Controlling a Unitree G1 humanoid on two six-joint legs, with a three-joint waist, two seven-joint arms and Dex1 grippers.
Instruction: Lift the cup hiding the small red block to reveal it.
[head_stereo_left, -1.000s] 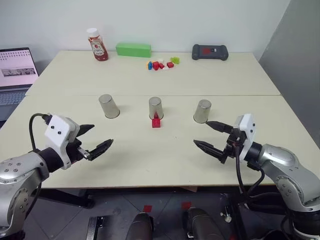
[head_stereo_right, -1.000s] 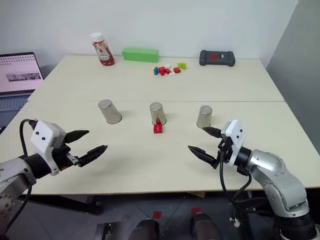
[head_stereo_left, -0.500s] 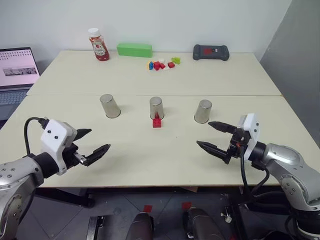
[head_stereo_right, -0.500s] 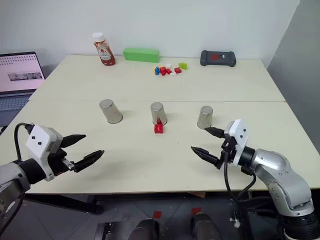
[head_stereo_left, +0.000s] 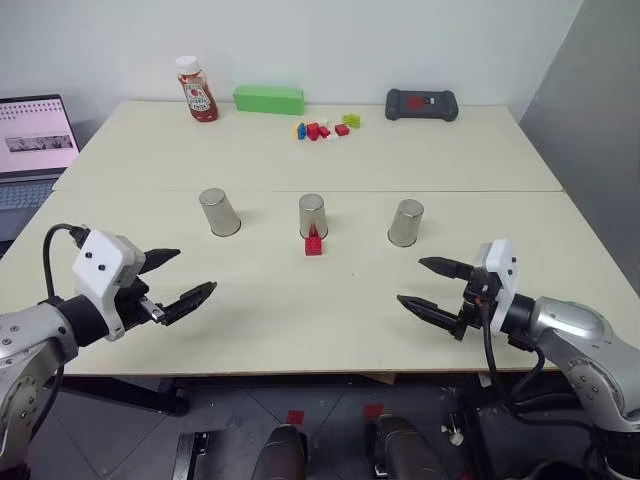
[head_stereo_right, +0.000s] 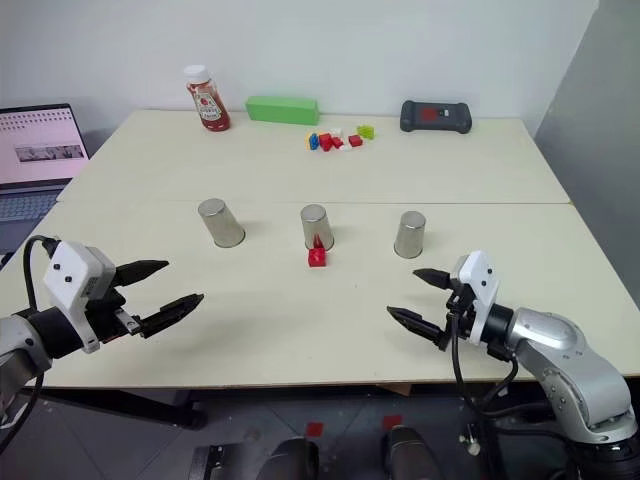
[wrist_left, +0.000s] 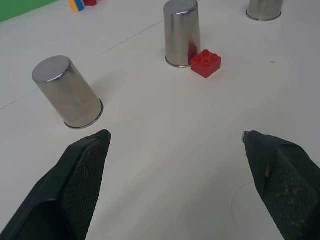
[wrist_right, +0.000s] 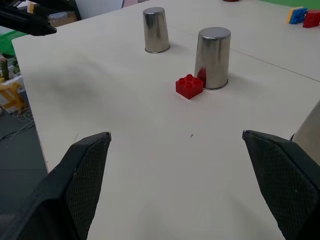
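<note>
Three silver cups stand upside down in a row across my table (head_stereo_left: 470, 150), and the small red block (head_stereo_left: 314, 245) already sits in the open, touching the near foot of the middle cup (head_stereo_left: 313, 215). My left gripper (head_stereo_left: 176, 279) hangs over the near left edge with its jaws spread wide and nothing between them; my right gripper (head_stereo_left: 432, 287) hovers over the near right edge, likewise wide open and empty. Both are well apart from every cup.

By my reading the block is revealed, so the step in hand is clearing the arms back. To do that well I would keep both grippers low and near the table's front edge, drawing them toward me rather than sweeping sideways, so that no finger clips the left cup (head_stereo_left: 219, 211) or the right cup (head_stereo_left: 406, 221).

Each cup's long axis runs vertical, mouth down on the table and closed base up, though the left one looks slightly tilted in my wrist view. The block lies flat with its studs pointing up.
</note>
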